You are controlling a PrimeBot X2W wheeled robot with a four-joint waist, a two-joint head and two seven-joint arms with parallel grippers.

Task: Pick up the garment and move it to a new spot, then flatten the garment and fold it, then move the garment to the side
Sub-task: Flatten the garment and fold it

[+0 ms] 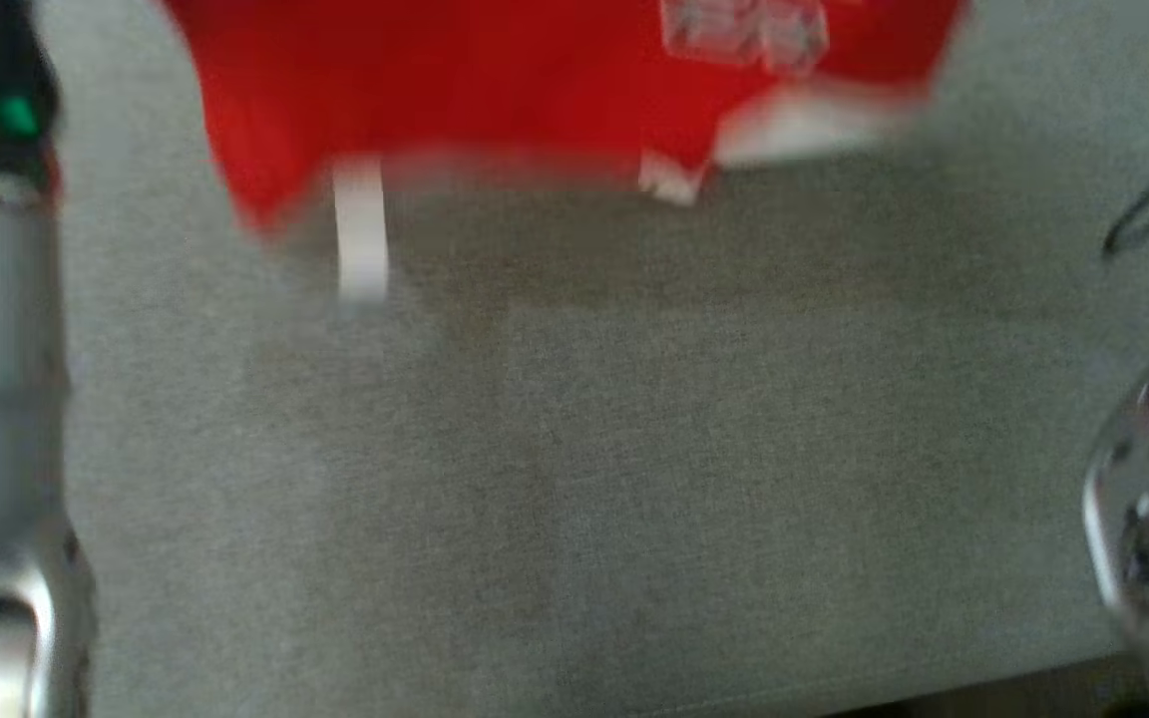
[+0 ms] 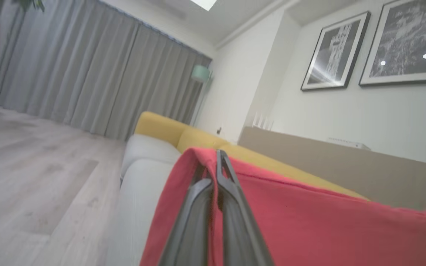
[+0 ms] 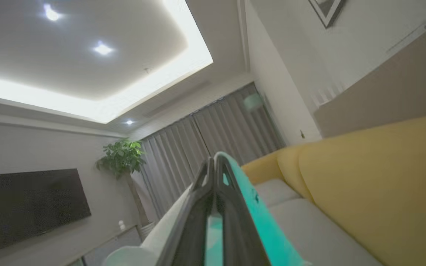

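**Left gripper** [image 2: 213, 166]: jaws fully closed. A red hem of the garment [image 2: 309, 221] is pinched between the fingers close to their tips, and the cloth falls away on either side of them.

**Right gripper** [image 3: 213, 164]: jaws likewise closed, on a fold [image 3: 257, 218] of white cloth that looks teal in the gripper's light. This is judged to belong to the same garment (the left wrist view shows a sliver of white cloth and striped trim at the far end of the red cloth).

**Position of garment:** held up between the two grippers over the far part of the grey sofa seat [image 1: 634, 479], with the yellow backrest [image 3: 375, 177] beyond it. A white strip [image 1: 360, 229] dangles from the lower edge. The head view is blurred, so whether that edge touches the cushion cannot be told.

**Handling assessment:**
- The garment looks light, soft and wholly limp. It sags between its two holds and will take whatever shape it is laid in.
- Breakage is no concern; slipping is. A single thin layer could creep out of a closed pinch.
- The best holds are judged to be hems and seams, where doubled cloth gives the fingers some thickness.
- The two holds should sit well apart, so the body hangs spread rather than bunched.
- The loose strip could fold under when the garment is laid down.
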